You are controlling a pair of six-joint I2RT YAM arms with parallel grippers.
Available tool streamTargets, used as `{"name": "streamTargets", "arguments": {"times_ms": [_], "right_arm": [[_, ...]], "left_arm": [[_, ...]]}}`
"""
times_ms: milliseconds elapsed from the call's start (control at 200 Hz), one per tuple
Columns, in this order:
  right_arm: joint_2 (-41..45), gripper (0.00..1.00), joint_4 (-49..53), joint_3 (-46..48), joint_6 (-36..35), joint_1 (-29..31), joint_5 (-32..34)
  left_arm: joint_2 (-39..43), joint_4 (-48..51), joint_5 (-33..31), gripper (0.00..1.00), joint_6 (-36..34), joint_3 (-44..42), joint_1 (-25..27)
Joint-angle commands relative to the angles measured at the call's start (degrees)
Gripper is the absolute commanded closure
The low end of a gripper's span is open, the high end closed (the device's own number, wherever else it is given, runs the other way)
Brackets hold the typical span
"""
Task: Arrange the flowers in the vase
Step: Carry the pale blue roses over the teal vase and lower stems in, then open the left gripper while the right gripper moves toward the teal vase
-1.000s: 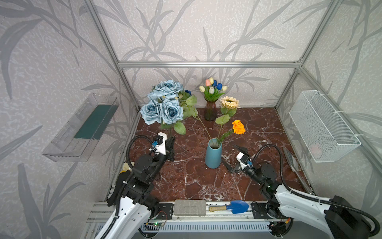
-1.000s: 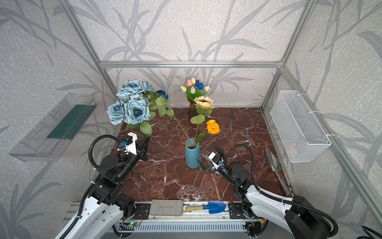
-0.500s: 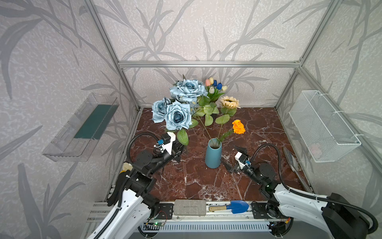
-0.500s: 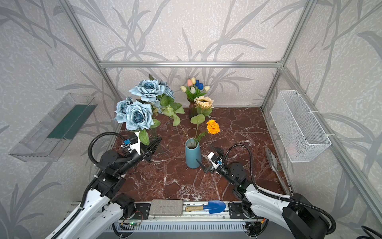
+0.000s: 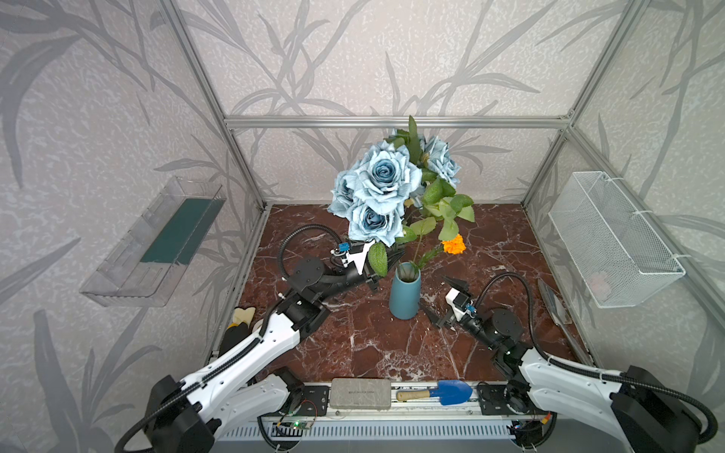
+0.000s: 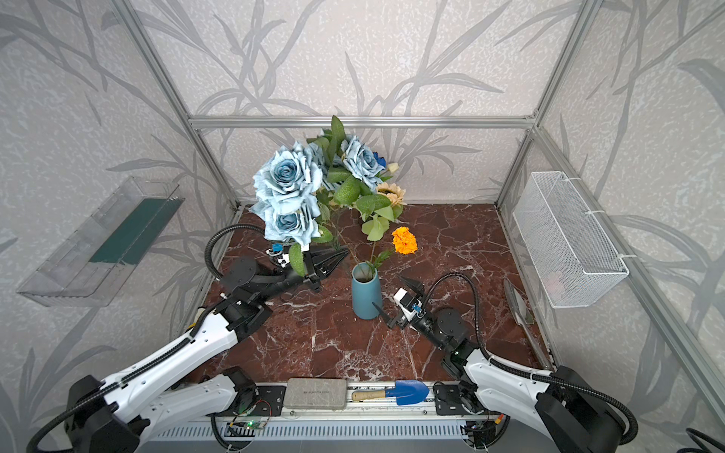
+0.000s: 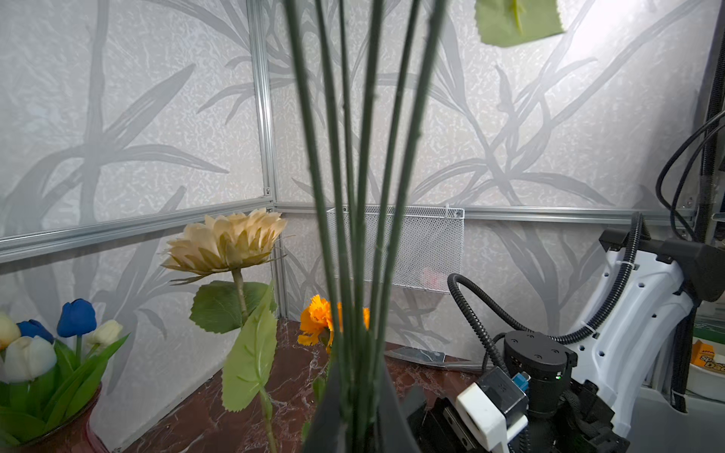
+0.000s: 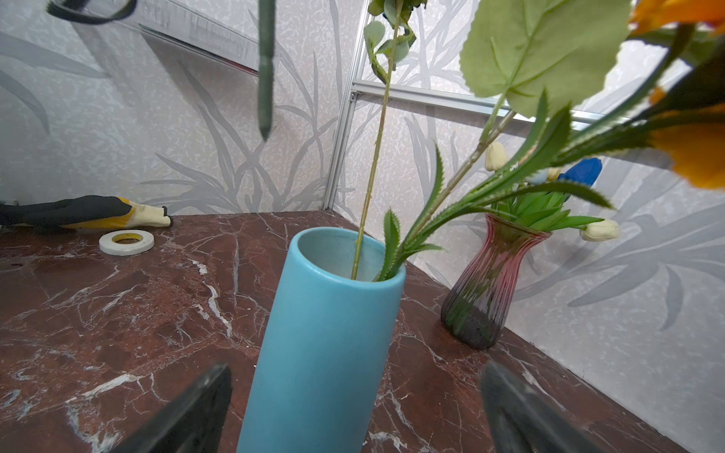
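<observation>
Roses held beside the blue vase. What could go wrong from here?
The rose bunch in the left gripper is several splayed stems; the blue vase has a narrow mouth already holding stems, so some may catch the rim.
The right gripper stands open beside the vase, not gripping; a sideways push could tip it.

Only cut-off, unreadable lettering shows on an orange packet [image 7: 708, 359].

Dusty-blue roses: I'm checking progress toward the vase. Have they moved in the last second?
Yes. The dusty-blue roses, clamped in the left gripper, have swung rightward from near the left wall toward the blue vase, which has stayed put.
</observation>
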State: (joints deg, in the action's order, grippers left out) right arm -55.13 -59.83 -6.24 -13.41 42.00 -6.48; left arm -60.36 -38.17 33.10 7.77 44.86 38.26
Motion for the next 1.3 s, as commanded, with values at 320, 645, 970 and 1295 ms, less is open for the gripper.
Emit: {"name": "streamTargets", "arguments": {"times_ms": [320,645,970,1295], "right_arm": [[1.26,0.01,-0.82,0.26,-0.04,0.37,-0.02],[0.47,0.01,-0.99,0.07,-0.22,0.37,-0.10],[-1.02,0.01,-1.60,-0.40,0.13,0.37,-1.07],[-3.29,0.01,-2.79,-0.75,0.23,0.37,-1.43]], "left_arm": [[-10.68,-13.03,-2.76,1.00,-1.46,-0.28,0.23],[-12.39,-12.52,-3.07,1.00,-1.83,-3.45,0.22],[-13.07,-17.05,-5.73,1.00,-0.84,-10.28,0.38],[-12.18,-14.55,-5.54,0.75,-1.44,-11.92,0.61]]}}
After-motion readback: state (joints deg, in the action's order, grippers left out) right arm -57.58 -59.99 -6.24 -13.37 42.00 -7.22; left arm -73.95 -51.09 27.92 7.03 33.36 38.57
